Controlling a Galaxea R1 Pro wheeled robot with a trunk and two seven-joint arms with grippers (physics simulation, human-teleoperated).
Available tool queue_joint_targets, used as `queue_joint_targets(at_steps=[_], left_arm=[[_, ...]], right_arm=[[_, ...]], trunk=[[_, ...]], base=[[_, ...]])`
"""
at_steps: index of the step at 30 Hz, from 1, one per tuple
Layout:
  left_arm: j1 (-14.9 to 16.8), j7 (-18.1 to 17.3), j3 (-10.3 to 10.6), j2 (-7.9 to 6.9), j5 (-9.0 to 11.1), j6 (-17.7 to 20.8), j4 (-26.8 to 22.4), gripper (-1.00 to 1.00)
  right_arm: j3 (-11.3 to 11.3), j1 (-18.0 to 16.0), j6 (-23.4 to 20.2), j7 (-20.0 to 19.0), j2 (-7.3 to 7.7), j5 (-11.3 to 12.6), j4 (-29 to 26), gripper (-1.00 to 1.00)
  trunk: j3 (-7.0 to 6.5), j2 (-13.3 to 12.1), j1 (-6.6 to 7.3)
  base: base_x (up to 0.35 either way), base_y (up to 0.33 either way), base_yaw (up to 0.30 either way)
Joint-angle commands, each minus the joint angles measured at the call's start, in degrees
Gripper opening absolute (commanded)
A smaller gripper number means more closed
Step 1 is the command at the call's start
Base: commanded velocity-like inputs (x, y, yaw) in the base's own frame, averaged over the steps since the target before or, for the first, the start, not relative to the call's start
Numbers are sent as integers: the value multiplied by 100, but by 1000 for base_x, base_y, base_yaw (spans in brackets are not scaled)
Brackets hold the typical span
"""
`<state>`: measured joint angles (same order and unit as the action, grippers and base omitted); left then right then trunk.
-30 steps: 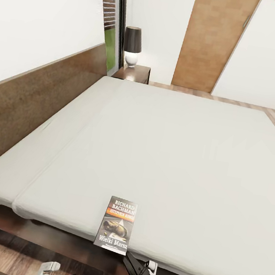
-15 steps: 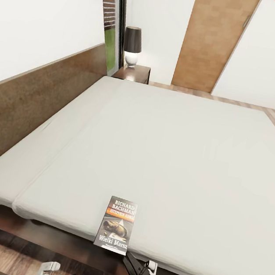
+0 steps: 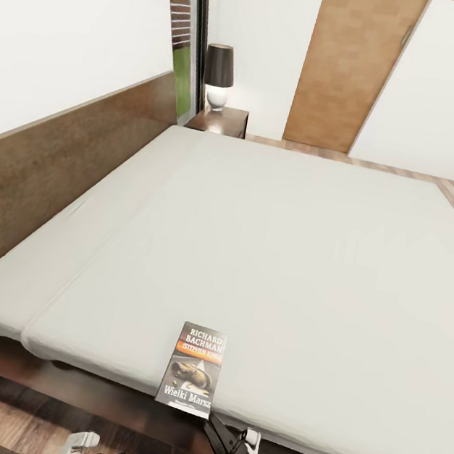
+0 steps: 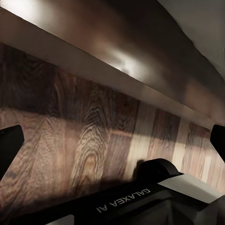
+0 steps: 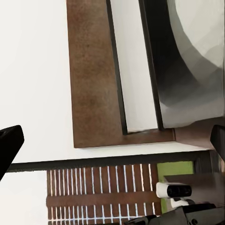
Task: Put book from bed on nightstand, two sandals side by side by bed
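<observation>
Wide bare mattress open to reach, headboard walling one side

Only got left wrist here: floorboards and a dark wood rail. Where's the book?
Observer: In the head view the book lies cover up on the bed, right at the mattress's near edge.
Operator: Right gripper on it?
Observer: No. The right gripper is open in its wrist view, with nothing between the fingers. The head view puts that arm just below the book.
Operator: Any nightstand in sight?
Observer: Yes, a nightstand stands at the bed's far side, next to the headboard, with a lamp on it.
</observation>
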<state>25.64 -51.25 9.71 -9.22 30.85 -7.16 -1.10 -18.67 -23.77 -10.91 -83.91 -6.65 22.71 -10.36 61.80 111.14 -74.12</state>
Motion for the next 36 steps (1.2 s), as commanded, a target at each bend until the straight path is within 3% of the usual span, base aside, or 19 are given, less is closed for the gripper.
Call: queue_joint_targets(at_steps=[1,8,27,36], left_arm=[[3,-10,49,-1,27,-48,4,100],[3,-8,49,-1,27,-41,4,100],[3,-7,49,-1,27,-32,4,100],[3,-7,49,-1,27,-32,4,100]], right_arm=[[30,0,-60,-12,3,50,-1,100],[30,1,-60,-12,4,50,-1,100],[12,2,-58,-12,3,76,10,100],[9,3,-59,-12,6,402,25,100]], trunk=[[4,2,2],[4,2,2],[4,2,2],[4,2,2]], base=[[-259,0,0],[-153,0,0],[-6,0,0],[0,0,0]])
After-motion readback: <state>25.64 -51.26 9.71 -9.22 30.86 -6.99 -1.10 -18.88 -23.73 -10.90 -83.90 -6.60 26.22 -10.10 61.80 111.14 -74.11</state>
